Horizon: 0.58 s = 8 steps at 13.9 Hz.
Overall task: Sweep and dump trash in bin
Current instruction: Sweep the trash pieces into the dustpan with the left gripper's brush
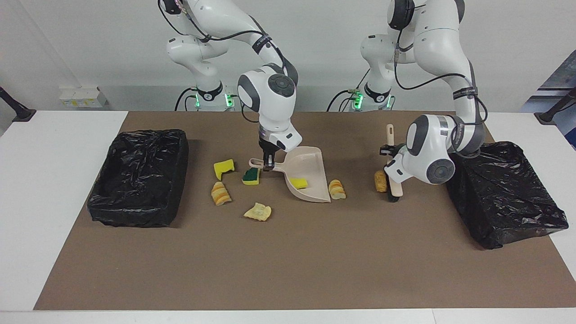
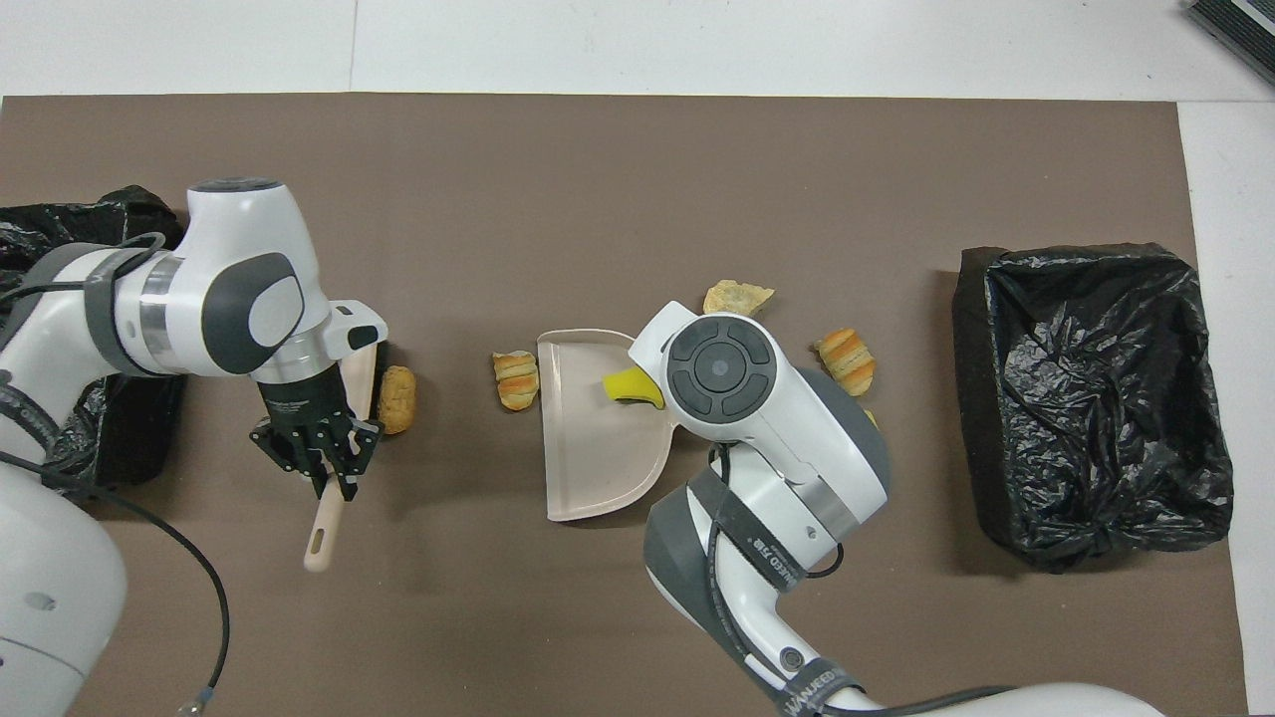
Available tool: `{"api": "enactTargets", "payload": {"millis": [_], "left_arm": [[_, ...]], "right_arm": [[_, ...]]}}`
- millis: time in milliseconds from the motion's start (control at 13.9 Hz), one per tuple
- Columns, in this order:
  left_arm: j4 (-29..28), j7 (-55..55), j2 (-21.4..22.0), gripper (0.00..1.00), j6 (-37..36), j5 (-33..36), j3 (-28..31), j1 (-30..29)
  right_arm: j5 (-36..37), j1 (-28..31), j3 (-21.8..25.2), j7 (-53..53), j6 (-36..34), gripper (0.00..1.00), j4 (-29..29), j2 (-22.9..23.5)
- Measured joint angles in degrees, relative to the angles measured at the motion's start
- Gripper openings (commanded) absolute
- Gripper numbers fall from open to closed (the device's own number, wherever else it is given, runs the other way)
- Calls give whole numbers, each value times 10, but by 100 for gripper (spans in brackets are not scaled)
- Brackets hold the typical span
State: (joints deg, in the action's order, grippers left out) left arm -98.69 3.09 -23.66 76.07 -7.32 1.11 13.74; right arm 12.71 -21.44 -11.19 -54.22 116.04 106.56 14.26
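My right gripper [image 1: 268,165] is shut on the handle of the beige dustpan [image 1: 309,163], which rests on the mat with a yellow sponge chunk [image 1: 298,182] inside. A striped bread piece [image 1: 335,189] lies at the pan's mouth. My left gripper [image 1: 388,150] is shut on the brush [image 1: 393,182], bristles down on the mat against a tan bread piece [image 1: 380,181]. A green-topped sponge [image 1: 251,176], a yellow chunk [image 1: 223,168], a striped piece [image 1: 220,193] and a pale scrap [image 1: 258,211] lie beside the pan handle, toward the right arm's end.
A black-lined bin [image 1: 130,211] stands at the right arm's end of the brown mat, and a second one [image 1: 508,216] at the left arm's end, close to the left arm's wrist. In the overhead view the right wrist [image 2: 717,368] covers the pan's handle.
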Motion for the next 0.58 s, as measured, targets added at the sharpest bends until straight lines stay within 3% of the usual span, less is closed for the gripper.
{"api": "enactTargets", "payload": {"millis": [577], "left_arm": [[-25, 62, 4, 0, 57, -101, -4, 129]], "right_arm": [[0, 0, 0, 0, 0, 0, 0, 0]]}}
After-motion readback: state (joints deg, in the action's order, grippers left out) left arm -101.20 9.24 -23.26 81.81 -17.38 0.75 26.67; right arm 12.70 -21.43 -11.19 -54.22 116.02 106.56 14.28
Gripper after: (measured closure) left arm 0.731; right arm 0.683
